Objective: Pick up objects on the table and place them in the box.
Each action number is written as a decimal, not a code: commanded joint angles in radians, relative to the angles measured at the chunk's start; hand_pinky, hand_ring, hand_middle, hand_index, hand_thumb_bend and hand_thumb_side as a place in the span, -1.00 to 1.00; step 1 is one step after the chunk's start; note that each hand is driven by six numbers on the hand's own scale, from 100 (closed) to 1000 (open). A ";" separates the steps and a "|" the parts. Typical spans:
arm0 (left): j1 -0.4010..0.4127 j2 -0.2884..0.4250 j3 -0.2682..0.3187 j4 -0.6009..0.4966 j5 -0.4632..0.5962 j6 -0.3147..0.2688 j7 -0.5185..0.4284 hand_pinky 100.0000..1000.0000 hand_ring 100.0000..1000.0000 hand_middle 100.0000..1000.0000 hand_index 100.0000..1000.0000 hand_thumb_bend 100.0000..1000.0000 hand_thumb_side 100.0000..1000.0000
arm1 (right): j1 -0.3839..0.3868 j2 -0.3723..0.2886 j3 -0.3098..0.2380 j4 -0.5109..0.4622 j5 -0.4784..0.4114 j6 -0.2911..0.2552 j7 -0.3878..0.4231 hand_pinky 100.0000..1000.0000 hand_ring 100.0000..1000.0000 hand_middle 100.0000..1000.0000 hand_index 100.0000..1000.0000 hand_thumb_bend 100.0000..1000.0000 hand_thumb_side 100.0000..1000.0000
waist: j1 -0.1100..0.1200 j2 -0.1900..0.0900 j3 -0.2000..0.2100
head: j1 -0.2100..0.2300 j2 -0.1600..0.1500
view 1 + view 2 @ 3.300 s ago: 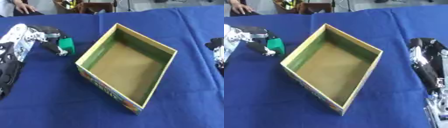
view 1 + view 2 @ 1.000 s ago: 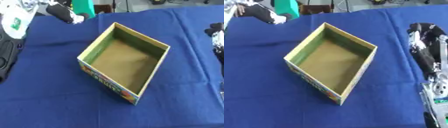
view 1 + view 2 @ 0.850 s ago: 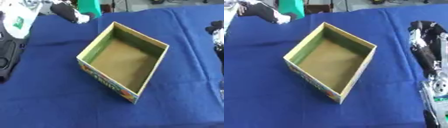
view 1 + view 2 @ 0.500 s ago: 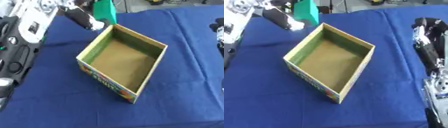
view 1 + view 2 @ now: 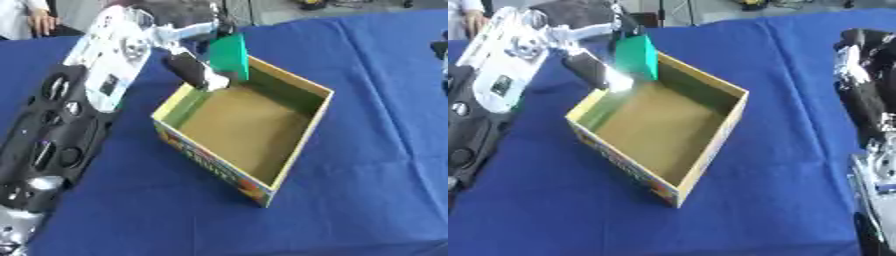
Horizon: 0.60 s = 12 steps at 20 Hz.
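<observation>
Covering the table (image 5: 376, 75) in blue cloth, the scene centres on the open box (image 5: 302, 145), over whose far-left corner the left hand (image 5: 194, 70), fingers clamped on the green block (image 5: 229, 54), has swung from outside, release likely next; right hand (image 5: 866, 60) idle, fingers unclear.

We see a blue tablecloth (image 5: 367, 150) covering the whole work surface, lightly creased. At the far left edge, a person's hand (image 5: 40, 21) below a white sleeve (image 5: 12, 20) rests at the cloth's border. Beyond the far edge, we note grey floor (image 5: 710, 7) and dark, indistinct objects (image 5: 332, 4).
</observation>
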 commanded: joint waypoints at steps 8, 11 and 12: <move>0.017 -0.053 -0.025 0.078 -0.067 -0.028 -0.010 -0.91 -0.17 -0.13 0.16 -1.00 -0.12 | -0.015 -0.020 -0.006 -0.019 -0.001 0.000 -0.012 0.52 0.30 -0.07 0.21 -1.00 -0.14 | -0.004 -0.007 -0.005 | 0.003 -0.018; 0.020 -0.068 -0.027 0.110 -0.076 -0.033 -0.011 -0.88 -0.15 -0.11 0.18 -1.00 -0.10 | -0.016 -0.017 -0.006 -0.019 0.000 0.001 -0.011 0.52 0.30 -0.07 0.21 -1.00 -0.14 | -0.006 -0.004 -0.008 | 0.006 -0.023; 0.021 -0.072 -0.028 0.120 -0.080 -0.035 -0.011 -0.85 -0.14 -0.10 0.20 -1.00 -0.10 | -0.017 -0.016 -0.006 -0.019 0.000 0.001 -0.010 0.52 0.30 -0.08 0.21 -1.00 -0.14 | -0.006 -0.003 -0.008 | 0.006 -0.024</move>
